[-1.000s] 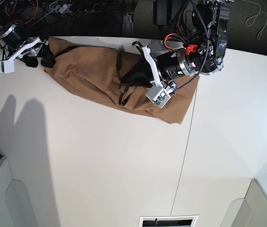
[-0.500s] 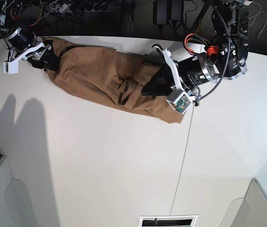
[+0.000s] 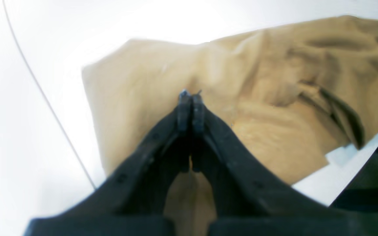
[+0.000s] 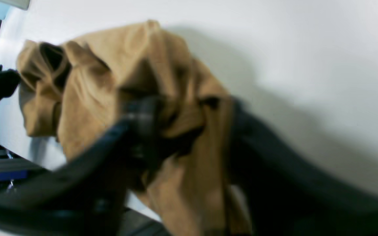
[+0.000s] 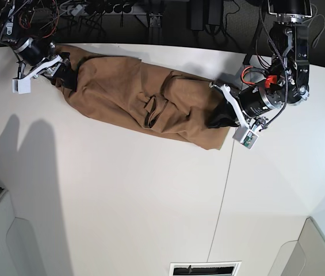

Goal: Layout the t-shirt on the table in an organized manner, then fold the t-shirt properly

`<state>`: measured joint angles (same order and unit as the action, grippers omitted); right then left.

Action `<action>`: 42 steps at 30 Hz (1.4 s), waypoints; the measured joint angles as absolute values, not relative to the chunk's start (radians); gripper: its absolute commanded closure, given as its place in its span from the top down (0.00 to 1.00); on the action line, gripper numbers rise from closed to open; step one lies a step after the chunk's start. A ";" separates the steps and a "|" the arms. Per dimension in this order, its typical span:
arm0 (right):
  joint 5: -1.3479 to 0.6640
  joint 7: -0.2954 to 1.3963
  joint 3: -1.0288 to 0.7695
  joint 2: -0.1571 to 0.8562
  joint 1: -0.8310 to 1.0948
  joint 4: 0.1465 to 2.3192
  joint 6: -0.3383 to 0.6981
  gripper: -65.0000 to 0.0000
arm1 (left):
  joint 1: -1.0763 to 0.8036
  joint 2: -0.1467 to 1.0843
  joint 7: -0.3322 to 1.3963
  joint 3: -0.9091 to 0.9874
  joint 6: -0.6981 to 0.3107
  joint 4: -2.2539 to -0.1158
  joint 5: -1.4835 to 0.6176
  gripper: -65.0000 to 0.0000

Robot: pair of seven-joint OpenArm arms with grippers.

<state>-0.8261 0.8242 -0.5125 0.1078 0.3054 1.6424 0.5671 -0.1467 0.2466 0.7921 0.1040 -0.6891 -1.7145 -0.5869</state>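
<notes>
Nearest me the table [image 5: 122,218] is bare. Farther back the shirt [image 5: 122,95] lies in a long rumpled band, seemingly pulled lengthwise for spreading. The left gripper [image 5: 220,119] sits fully closed at one end; I cannot tell if cloth is pinched. The right gripper [image 5: 64,72] straddles bunched cloth at the far end, its grip unclear.

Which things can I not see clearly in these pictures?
- Neck tag of the t-shirt: not visible in any view; folds hide it.
- Right hand: blurred in the right wrist view, so its grip is unclear.
- Left hand: fingertips shut; pinched cloth cannot be seen.
</notes>
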 measured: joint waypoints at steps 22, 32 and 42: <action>-0.677 0.815 -0.516 0.237 0.207 1.636 0.572 0.00 | -0.148 0.285 0.880 0.231 -0.692 -1.838 -0.796 0.00; -0.747 0.801 -0.517 0.282 0.150 1.637 0.569 0.00 | -0.192 0.283 0.813 0.218 -0.690 -1.673 -0.687 0.00; -0.815 0.825 -0.517 0.231 0.100 1.637 0.569 0.00 | -0.200 0.286 0.738 -0.063 -0.690 -1.664 -0.552 0.00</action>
<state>-0.8146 0.8253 -0.5175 0.2314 0.1001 1.6371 0.5694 -0.1997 0.2855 0.7380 -0.0628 -0.6895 -1.6638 -0.5518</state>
